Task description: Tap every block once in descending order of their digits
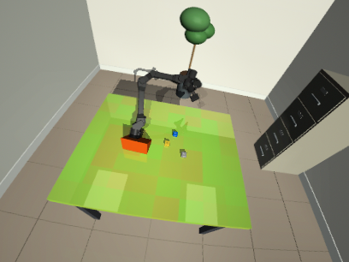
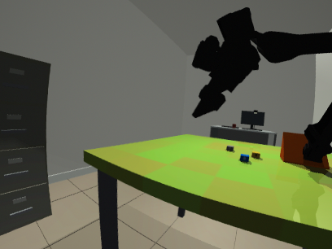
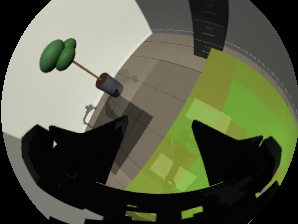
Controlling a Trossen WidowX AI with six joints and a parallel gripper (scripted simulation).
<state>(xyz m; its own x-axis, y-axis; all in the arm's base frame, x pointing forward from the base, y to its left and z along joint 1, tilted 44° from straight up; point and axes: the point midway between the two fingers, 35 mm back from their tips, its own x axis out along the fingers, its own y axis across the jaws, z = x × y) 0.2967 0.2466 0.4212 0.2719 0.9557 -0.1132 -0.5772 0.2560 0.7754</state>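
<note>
A blue block (image 1: 174,133) (image 2: 244,158), a yellow block (image 1: 167,143) (image 2: 255,155) and a grey block (image 1: 183,154) (image 2: 230,148) sit apart from one another on the green table (image 1: 231,201) (image 2: 134,163). Their digits are too small to read. My gripper (image 3: 161,121) is open and empty, with its two dark fingertips wide apart in the wrist view. It hangs high, near the back edge of the table in the top view, well away from all the blocks. No block can be made out in the wrist view.
An orange wedge-like box (image 1: 135,145) (image 2: 294,148) stands on the table beside the arm's base, left of the blocks in the top view. A potted tree (image 1: 195,21) (image 3: 52,55) stands behind the table. A tall drawer cabinet (image 1: 295,122) (image 2: 24,138) stands off to the side.
</note>
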